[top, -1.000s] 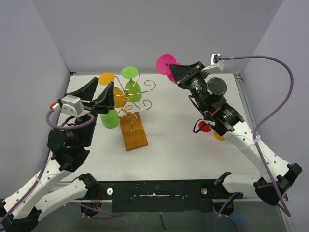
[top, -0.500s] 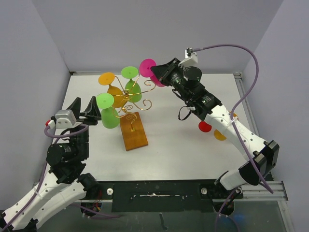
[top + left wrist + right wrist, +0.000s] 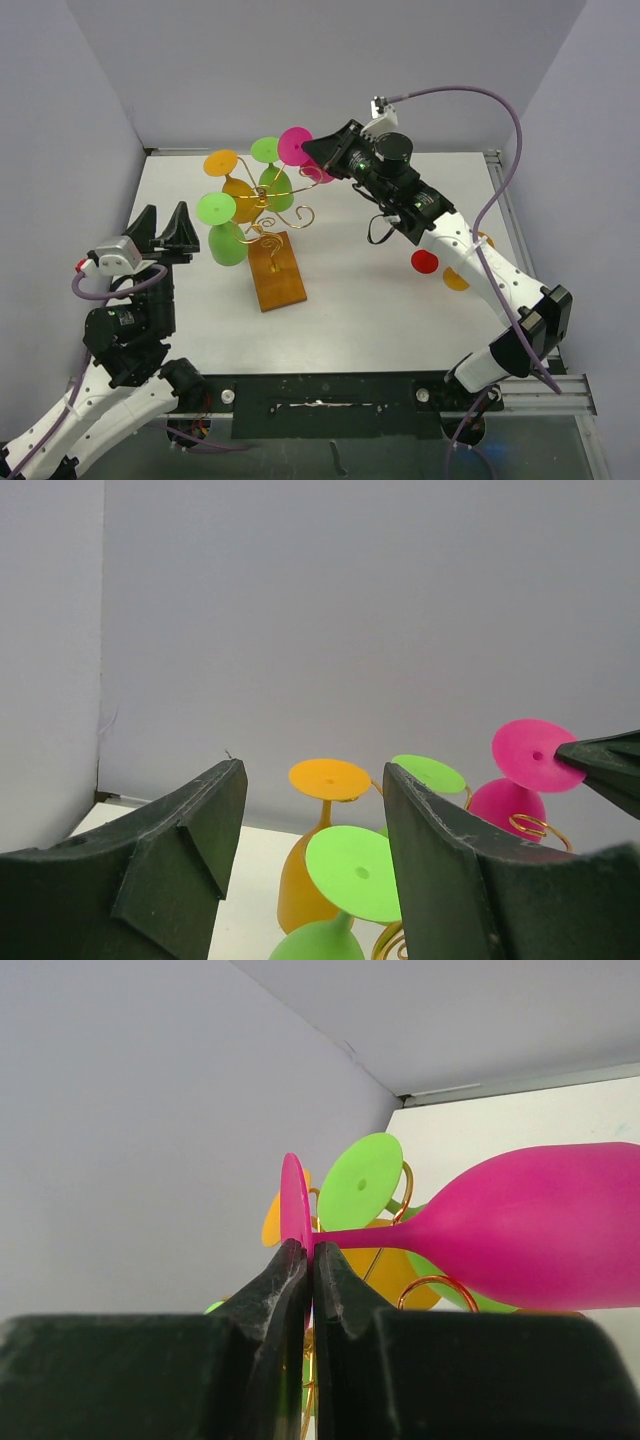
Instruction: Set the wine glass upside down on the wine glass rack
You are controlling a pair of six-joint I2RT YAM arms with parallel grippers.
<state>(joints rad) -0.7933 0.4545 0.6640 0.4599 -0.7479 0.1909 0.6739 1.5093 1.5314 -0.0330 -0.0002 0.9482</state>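
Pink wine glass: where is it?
Top view: the pink wine glass sits in the right gripper at the far right of the rack, beside a green glass.

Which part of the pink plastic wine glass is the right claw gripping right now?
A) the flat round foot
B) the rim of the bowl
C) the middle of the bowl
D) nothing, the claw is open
A: in the right wrist view the right claw is shut on the lower edge of the flat round foot of the pink plastic wine glass.
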